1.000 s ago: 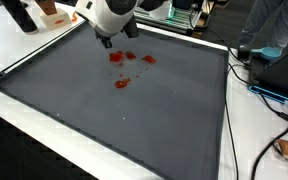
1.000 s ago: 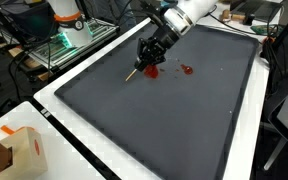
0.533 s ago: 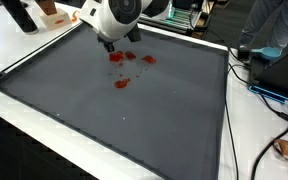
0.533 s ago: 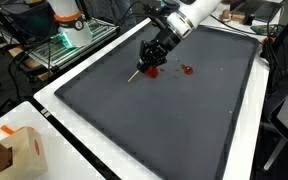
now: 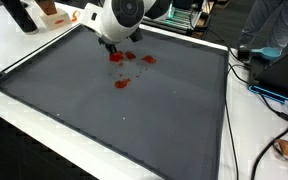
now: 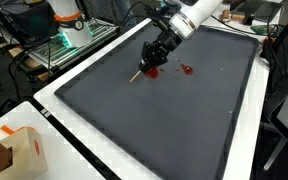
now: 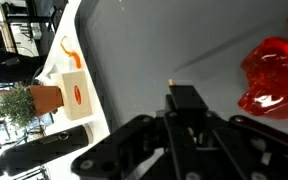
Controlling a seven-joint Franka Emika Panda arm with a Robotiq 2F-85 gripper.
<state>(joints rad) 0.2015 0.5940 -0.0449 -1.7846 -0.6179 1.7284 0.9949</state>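
Note:
My gripper [image 5: 109,42] [image 6: 148,56] hangs low over the far part of a dark grey mat [image 5: 114,120] [image 6: 154,120]. Its fingers are shut on a thin pale stick [image 6: 135,73] that slants down to the mat. In the wrist view the gripper [image 7: 184,100] is closed, and the stick's tip [image 7: 171,81] pokes out past the fingers. Several small red pieces [image 5: 121,83] [image 6: 152,70] lie on the mat close by. One glossy red piece [image 7: 273,72] lies right beside the fingertips in the wrist view.
The mat lies on a white table [image 5: 24,45] [image 6: 94,140]. A small cardboard box [image 6: 26,150] stands near a table corner and also shows in the wrist view [image 7: 72,88]. Cables [image 5: 269,95] and equipment line the table's side. A person [image 5: 274,25] stands at the far side.
The arm has shifted slightly over the red pieces. The gripper stays shut on the stick, and the red pieces have not moved.

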